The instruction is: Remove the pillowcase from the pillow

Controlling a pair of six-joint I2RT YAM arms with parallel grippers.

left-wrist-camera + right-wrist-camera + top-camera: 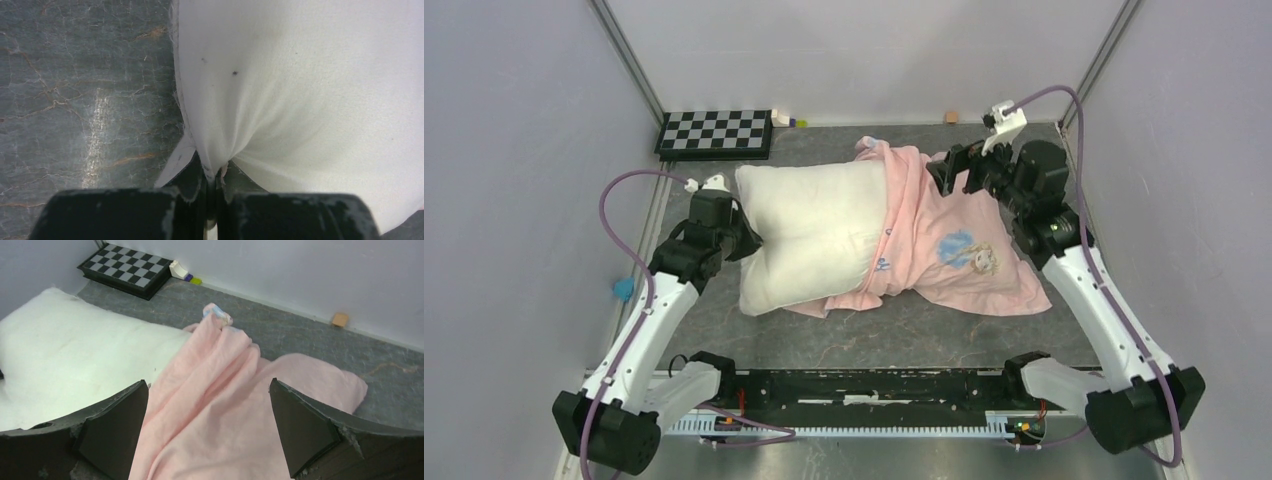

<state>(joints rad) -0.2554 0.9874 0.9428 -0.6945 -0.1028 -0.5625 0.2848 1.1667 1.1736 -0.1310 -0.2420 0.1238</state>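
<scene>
Our left pincer [212,182] is clamped on a thin pinch of the pillow [300,100] at its left edge; our right pincer [209,382] hangs wide open and empty above the pillowcase [300,385], which sleeves the pillow's right end and trails past it onto the worktop [924,340]. A hard tug on the pink folds could, we judge, drag the pillow out of that pinch

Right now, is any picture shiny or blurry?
Left wrist view: a pale streak of glare runs down the table, and the pillow is bright but sharp, with tiny specks showing. Right wrist view: soft light, with the pillowcase folds lightly shaded. Top view: even light, with a faint shadow along the pillow's near edge.
</scene>
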